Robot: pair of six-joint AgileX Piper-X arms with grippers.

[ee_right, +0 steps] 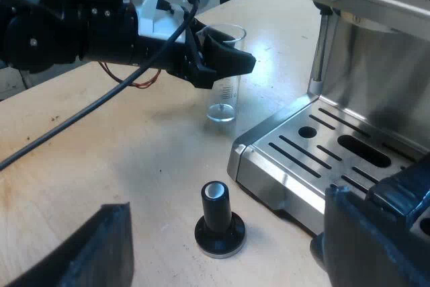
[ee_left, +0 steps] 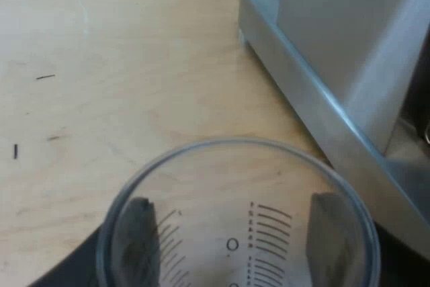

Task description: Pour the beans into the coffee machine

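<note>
An empty clear measuring glass [ee_left: 235, 173] with printed scale lines sits between my left gripper's [ee_left: 232, 230] two dark fingers [ee_left: 138, 233], which press its sides. From the right wrist view the glass [ee_right: 224, 99] stands on the wooden table beside the espresso machine's [ee_right: 376, 65] drip tray [ee_right: 316, 156], with my left gripper [ee_right: 225, 58] closed around its upper part. My right gripper [ee_right: 232, 257] hangs open above the table, its fingers wide apart with nothing between them.
A tamper with a black knob [ee_right: 219, 223] stands upright on the table close to the drip tray's corner, under my right gripper. The machine's steel base [ee_left: 316, 99] runs close past the glass. A thin metal wand [ee_right: 321, 52] hangs over the tray.
</note>
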